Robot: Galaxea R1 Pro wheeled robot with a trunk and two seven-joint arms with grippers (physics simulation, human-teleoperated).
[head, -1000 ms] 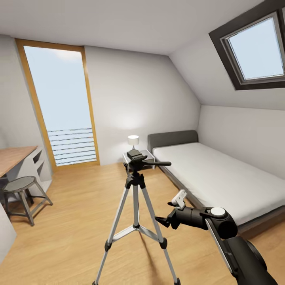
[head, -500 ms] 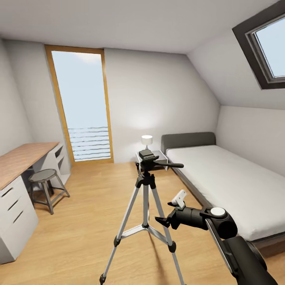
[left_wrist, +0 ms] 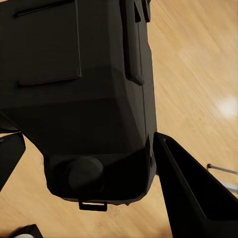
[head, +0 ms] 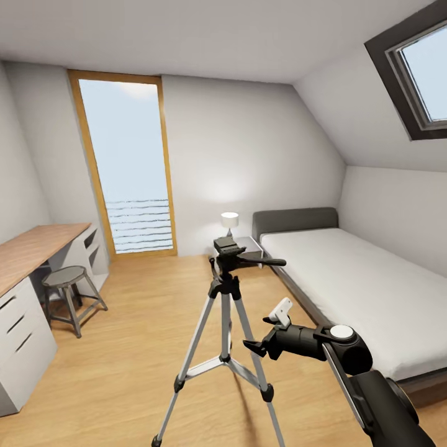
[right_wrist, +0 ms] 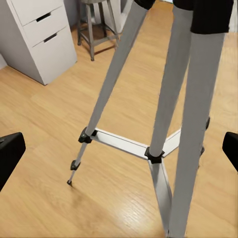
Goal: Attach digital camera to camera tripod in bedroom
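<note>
Nearby, stool (head: 68,292) and bed (head: 354,285) flank the camera tripod (head: 225,323); right gripper (head: 264,335) spread empty.

Glossy black right arm (head: 372,385), white disc on its round joint, white piece on top of the black right gripper (head: 268,334).

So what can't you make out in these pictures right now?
- Camera, left wrist view: so close and dark that few details read.
- Tripod feet, head view: two cut off by the lower edge.
- Right tool, right wrist view: fingertips cut off at both edges.
</note>
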